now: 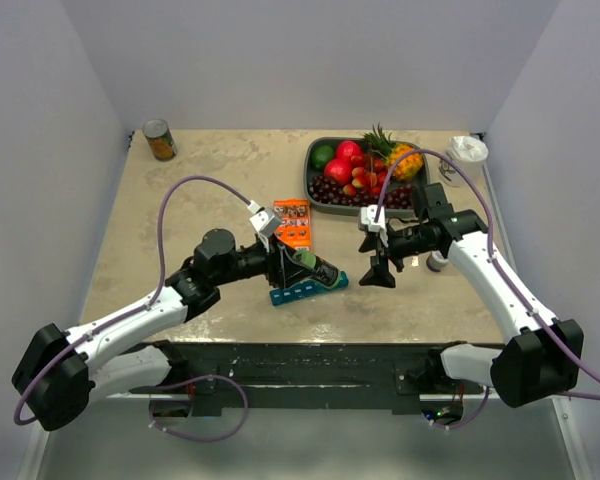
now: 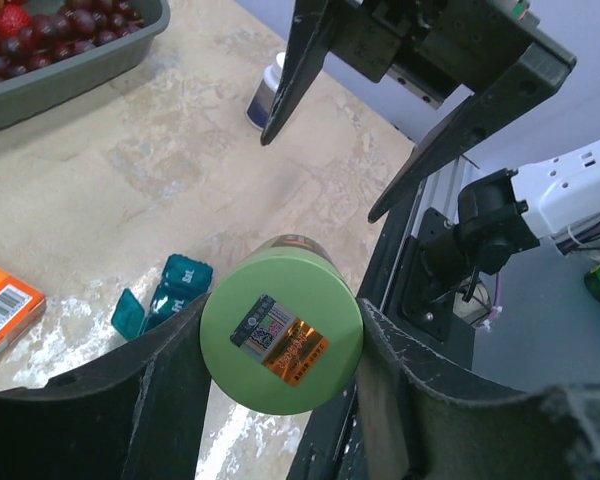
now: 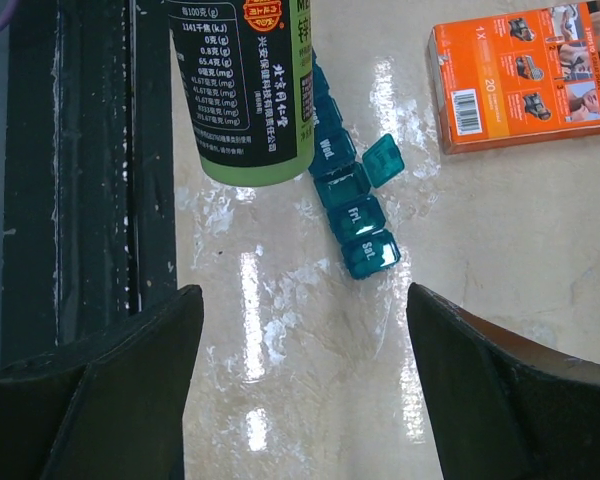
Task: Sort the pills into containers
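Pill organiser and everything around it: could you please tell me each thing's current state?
Pill organiser: one lid open, other visible lids shut.
Green bottle: held on a slant above the organiser.
Left hand: shut on the green bottle.
Right hand: open, empty.
Orange box: closed, lying flat.

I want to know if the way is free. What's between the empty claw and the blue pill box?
Nothing, only bare table. The top view shows it: the open right gripper hangs beside the pill organiser, apart from it.
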Controlling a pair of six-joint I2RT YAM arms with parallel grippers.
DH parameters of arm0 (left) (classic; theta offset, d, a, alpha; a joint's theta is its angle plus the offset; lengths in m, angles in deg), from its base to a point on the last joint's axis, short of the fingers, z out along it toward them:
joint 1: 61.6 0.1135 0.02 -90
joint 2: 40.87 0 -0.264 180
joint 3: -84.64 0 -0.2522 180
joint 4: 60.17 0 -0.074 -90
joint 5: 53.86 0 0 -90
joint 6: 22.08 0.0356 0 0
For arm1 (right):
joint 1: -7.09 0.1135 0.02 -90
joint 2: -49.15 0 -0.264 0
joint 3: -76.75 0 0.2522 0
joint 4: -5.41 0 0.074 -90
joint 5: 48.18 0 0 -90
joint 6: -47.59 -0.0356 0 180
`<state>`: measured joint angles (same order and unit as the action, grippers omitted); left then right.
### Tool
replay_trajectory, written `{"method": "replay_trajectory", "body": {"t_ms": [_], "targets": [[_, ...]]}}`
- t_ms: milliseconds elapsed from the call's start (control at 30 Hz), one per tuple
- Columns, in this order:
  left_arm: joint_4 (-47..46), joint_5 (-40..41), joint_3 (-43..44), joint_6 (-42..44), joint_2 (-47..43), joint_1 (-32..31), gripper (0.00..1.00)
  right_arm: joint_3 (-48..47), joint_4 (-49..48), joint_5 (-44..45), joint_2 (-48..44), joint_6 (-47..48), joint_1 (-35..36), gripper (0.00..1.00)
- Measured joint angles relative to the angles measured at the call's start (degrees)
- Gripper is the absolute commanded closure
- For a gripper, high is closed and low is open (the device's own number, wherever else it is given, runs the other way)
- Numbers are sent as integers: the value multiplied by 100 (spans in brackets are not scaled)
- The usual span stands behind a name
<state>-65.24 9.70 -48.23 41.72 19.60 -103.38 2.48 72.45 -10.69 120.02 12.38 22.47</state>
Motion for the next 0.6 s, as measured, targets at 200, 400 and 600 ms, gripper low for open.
{"method": "replay_trajectory", "body": {"t_ms": [200,400,600], "targets": [[-363,221,-31,-81,61,-203,100,0,28,-15,0,33,92,14],[-627,407,-39,-186,153,-352,100,0,-42,9,33,-98,385,14],[-828,520,-39,-240,267,-520,100,-7,-249,22,116,-415,841,14]]}}
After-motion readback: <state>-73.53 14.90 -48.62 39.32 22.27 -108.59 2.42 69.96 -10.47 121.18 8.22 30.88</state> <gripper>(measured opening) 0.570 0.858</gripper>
